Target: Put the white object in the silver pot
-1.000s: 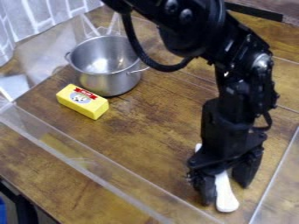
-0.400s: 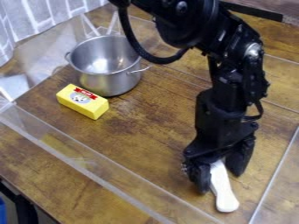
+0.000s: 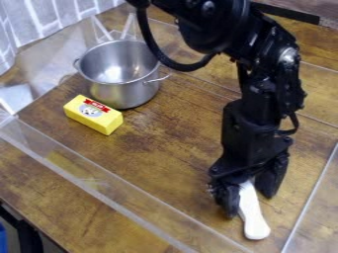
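Observation:
The white object lies flat on the wooden table near the front right, its rounded end pointing toward the front edge. My gripper stands upright over its far end, open, with a finger on each side of the piece; the fingertips look very close to it, but contact cannot be told. The silver pot stands at the back left, upright with nothing visible inside, well apart from the gripper.
A yellow block with a red label lies just in front of the pot. A clear plastic rim runs along the table's front and left edges. The black arm arches over the back right.
The gripper shifted slightly left and up over the white object's far end between a second ago and now; nothing has moved in the last half second.

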`<control>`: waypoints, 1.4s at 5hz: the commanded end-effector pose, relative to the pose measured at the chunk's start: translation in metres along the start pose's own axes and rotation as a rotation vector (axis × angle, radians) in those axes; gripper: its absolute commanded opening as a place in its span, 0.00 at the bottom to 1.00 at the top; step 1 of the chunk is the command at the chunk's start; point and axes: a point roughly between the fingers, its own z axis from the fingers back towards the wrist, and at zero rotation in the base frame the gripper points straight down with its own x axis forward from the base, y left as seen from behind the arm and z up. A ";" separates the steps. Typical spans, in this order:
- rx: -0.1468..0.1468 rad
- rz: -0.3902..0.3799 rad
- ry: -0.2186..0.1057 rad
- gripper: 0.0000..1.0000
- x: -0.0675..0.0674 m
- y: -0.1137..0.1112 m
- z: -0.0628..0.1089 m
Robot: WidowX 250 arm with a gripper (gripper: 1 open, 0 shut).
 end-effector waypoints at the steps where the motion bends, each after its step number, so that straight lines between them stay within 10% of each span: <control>1: -0.003 0.027 -0.007 1.00 0.005 -0.002 0.001; 4: 0.032 0.038 -0.009 1.00 0.002 0.002 -0.004; 5: 0.049 0.041 -0.010 0.00 0.002 0.003 -0.004; 7: 0.083 0.021 -0.014 0.00 0.001 0.005 -0.005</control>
